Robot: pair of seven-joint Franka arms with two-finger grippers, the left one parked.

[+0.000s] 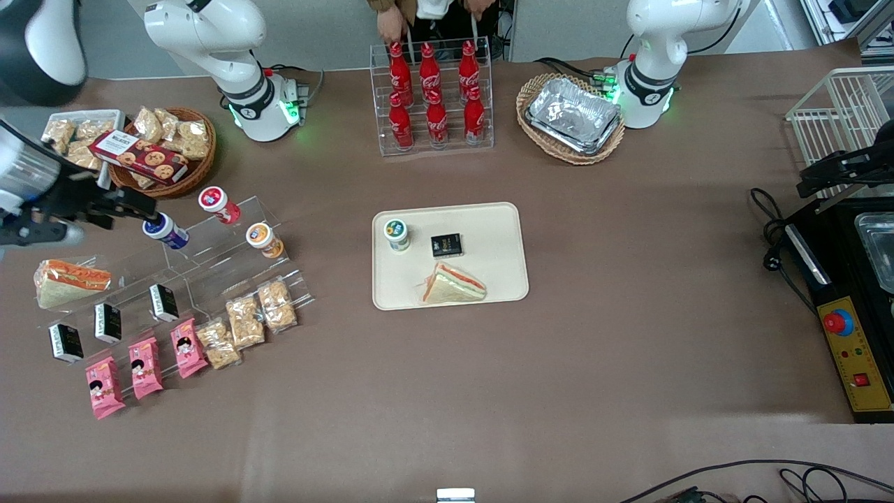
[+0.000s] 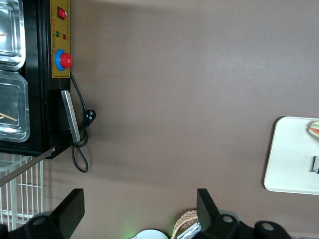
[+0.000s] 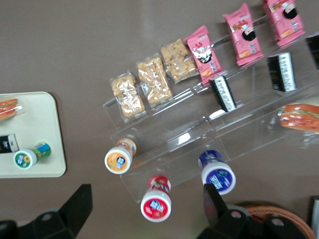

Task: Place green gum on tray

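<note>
The gum (image 1: pixel 397 235) stands upright on the tray (image 1: pixel 496 279), in the corner toward the working arm's end of the table and farthest from the front camera, just beside a small black box (image 1: pixel 446 245) and well clear of the sandwich (image 1: pixel 452 286) that lies nearer the camera; its long axis is vertical, lid up, so as things lie the task looks done. The gripper (image 1: pixel 133 204) is well apart from it, high over the clear display rack (image 1: pixel 223 279) at the working arm's end, well above the blue-lidded bottle (image 1: pixel 165 231), with the red-lidded bottle (image 1: pixel 218 204) and orange-lidded bottle (image 1: pixel 264 239) beside that. In the right wrist view the fingers (image 3: pixel 79 201) stand wide apart with nothing between them, only bare table and the rack's bottles showing through the gap, and the gum (image 3: pixel 31 155) sits off to one side on the tray's edge (image 3: pixel 56 129), not under the fingers at all. The relation that counts is that the gum lies sideways from the fingers toward the table's middle, across open table, with no contact; I judge any coming move is a retreat or rest, not a grasp, and the rack's bottles are far below, out of brushing reach
</note>
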